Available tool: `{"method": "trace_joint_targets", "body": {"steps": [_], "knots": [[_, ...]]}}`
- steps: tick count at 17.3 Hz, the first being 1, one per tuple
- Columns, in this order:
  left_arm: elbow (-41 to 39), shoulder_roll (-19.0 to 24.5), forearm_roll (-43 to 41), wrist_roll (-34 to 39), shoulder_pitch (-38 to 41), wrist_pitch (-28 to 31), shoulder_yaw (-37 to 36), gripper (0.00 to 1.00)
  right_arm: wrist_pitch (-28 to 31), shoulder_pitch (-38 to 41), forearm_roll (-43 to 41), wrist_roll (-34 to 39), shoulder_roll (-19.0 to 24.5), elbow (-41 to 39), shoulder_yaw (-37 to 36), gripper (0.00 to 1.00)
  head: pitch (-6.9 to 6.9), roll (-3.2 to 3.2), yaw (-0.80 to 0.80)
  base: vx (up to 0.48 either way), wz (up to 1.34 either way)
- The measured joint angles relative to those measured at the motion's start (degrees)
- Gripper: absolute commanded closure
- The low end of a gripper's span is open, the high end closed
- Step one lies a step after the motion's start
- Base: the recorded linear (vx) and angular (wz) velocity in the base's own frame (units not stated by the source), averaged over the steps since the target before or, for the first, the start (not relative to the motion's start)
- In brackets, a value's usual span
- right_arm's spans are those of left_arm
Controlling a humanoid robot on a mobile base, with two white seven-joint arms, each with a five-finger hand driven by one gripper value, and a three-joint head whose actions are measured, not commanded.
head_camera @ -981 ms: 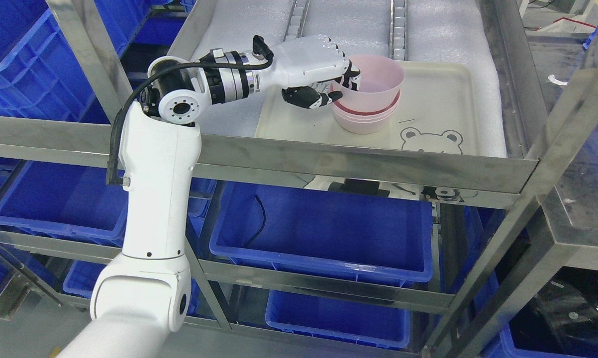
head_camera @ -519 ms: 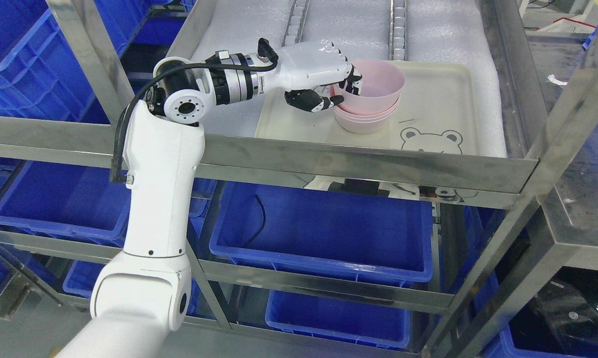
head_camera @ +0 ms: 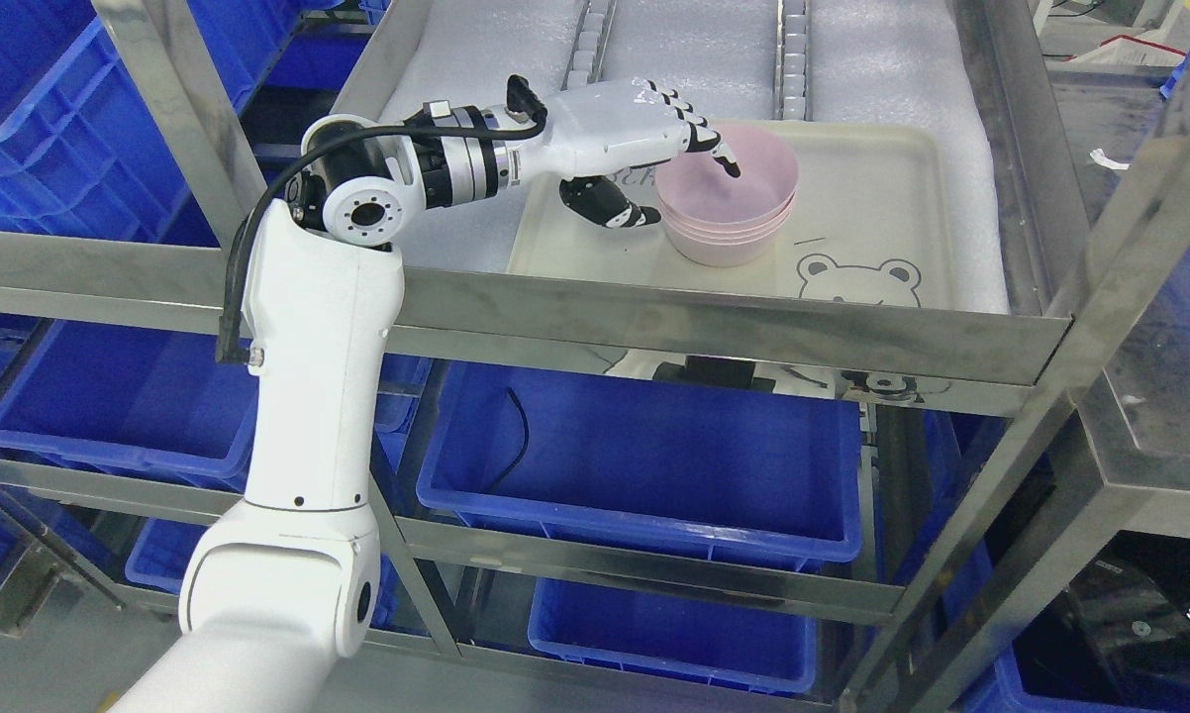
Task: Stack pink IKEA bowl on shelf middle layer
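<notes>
A stack of pink bowls (head_camera: 732,198) sits on a cream tray (head_camera: 882,198) with a bear drawing, on the steel shelf's upper visible layer. The top bowl is nested down into the others. My left hand (head_camera: 674,183) reaches in from the left at the stack's left rim. Its fingers (head_camera: 709,144) are stretched out over the top bowl's opening and the thumb (head_camera: 615,210) hangs below and left of the rim. The hand is open and holds nothing. The right arm is out of view.
The tray lies on white foam padding (head_camera: 882,69) between roller rails (head_camera: 791,50). A steel front rail (head_camera: 654,327) runs below the tray. Blue plastic bins (head_camera: 654,456) fill the lower layers and the left side. A steel post (head_camera: 1080,327) stands at the right.
The top bowl has dropped fully into the stack. My left hand has let go of its rim, and the fingers have opened and straightened over the bowl.
</notes>
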Motion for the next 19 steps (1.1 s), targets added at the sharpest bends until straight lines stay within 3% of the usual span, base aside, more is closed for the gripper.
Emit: {"method": "trace_joint_targets", "body": {"steps": [5,11,19], "knots": [[-0.9,0.0,6.5,6.2,-0.1,0.0,0.6,0.18,0.0,0.0,0.0,0.0,0.0,0.0,0.0,0.0,0.0,0.0,0.0,0.0,0.0],[-3.7,0.0,12.3,13.2,1.1,0.0,-4.6,0.23,0.0,0.0,0.0,0.0,0.0,0.0,0.0,0.0,0.0,0.0,0.0,-0.015,-0.02],[-8.5,0.0,14.1,19.7,12.3,0.0,-11.5,0.22,0.1,0.0,0.0,0.0,0.0,0.0,0.0,0.0,-0.01,0.0,0.0,-0.107,-0.2]]}}
